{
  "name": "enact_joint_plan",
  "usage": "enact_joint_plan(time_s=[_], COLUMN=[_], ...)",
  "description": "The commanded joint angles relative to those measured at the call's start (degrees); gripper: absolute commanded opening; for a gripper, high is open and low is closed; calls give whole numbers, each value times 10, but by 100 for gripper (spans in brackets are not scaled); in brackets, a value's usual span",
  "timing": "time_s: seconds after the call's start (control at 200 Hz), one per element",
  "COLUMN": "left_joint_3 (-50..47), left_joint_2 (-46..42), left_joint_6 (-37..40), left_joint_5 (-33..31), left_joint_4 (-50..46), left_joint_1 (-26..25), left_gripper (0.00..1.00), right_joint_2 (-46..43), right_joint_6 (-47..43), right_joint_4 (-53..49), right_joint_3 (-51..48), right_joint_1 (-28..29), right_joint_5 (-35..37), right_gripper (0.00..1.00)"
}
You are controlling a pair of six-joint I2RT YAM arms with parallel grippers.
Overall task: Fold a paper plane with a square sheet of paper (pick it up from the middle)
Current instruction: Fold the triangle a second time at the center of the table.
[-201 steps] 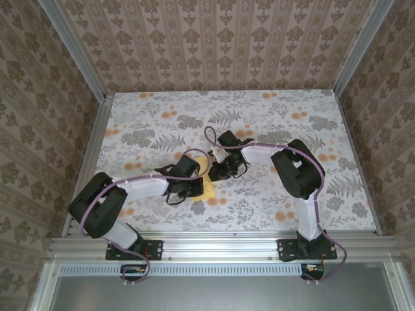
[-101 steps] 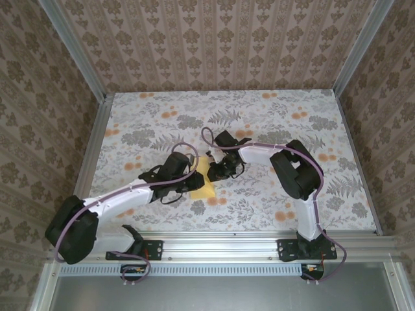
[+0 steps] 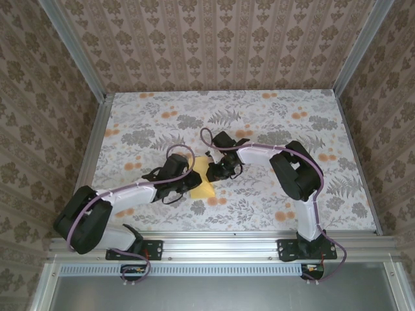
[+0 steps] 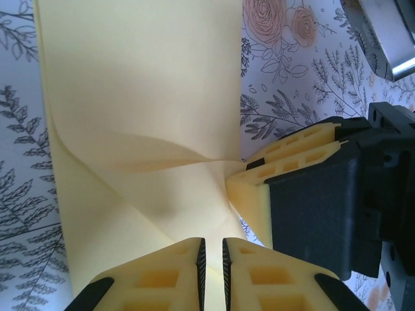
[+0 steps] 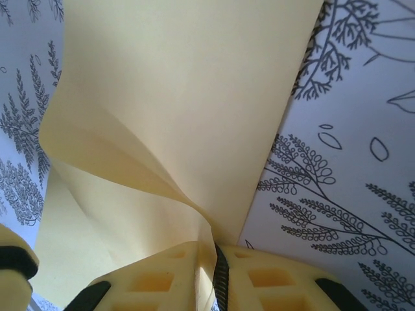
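Observation:
The square sheet of paper (image 3: 205,186) is pale yellow and lies partly folded on the flowered table (image 3: 279,116), between the two grippers. In the right wrist view a raised flap of the sheet (image 5: 181,84) curls up into my right gripper (image 5: 214,256), which is slightly open around it. My left gripper (image 4: 211,249) hovers over the sheet (image 4: 142,97) with its jaws a narrow slit apart and nothing pinched between them. One of the right gripper's fingers (image 4: 285,168) stands close beside it at the fold. From above, the left gripper (image 3: 192,181) and right gripper (image 3: 214,173) meet over the sheet.
Patterned walls and aluminium rails (image 3: 97,136) enclose the table on three sides. The left arm's elbow (image 3: 81,223) hangs out over the near left corner. The right arm's elbow (image 3: 295,168) stands to the right of the sheet.
The left jaws have parted slightly. The left arm's elbow swung out to the near left and came partly back. The right gripper stayed in place with the flap.

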Motion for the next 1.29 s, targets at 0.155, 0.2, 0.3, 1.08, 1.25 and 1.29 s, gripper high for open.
enact_joint_plan(time_s=[0.155, 0.2, 0.3, 1.08, 1.25, 1.29], left_joint_3=[9, 10, 13, 8, 12, 13], left_joint_2=[35, 40, 48, 72, 81, 83], left_joint_6=[-9, -10, -9, -10, -8, -7], left_joint_5=[14, 12, 9, 1, 1, 0], left_joint_4=[35, 37, 38, 65, 63, 62], left_joint_1=[5, 5, 6, 10, 10, 9], left_gripper=[15, 15, 15, 12, 12, 12], right_joint_2=[54, 54, 56, 73, 73, 73], right_joint_6=[16, 17, 18, 29, 29, 30], right_joint_4=[-42, -42, -44, -72, -72, -72], right_joint_3=[-33, -33, -33, -30, -31, -31], right_joint_1=[22, 22, 22, 30, 30, 30], right_joint_5=[109, 109, 113, 167, 167, 167], right_gripper=[19, 20, 21, 19, 18, 17])
